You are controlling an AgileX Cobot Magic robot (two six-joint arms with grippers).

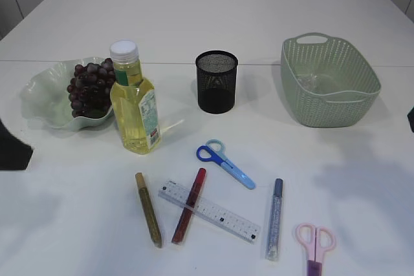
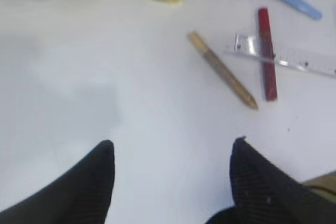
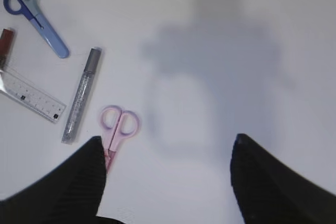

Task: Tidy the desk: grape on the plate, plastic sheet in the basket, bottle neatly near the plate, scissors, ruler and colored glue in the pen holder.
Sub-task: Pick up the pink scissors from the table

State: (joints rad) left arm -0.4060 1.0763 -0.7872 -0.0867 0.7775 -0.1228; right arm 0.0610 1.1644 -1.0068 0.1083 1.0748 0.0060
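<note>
Both claws, the left gripper (image 2: 170, 153) and the right gripper (image 3: 168, 150), stand apart and hold nothing. The red glue stick (image 1: 189, 205) lies under the ruler (image 1: 210, 211), near the blue scissors (image 1: 226, 163).

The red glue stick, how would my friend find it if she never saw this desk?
Start at the black mesh pen holder mid-table and look toward the near edge to the clear ruler. The red glue stick lies under that ruler. The gold glue stick and the silver one lie apart on either side.
</note>
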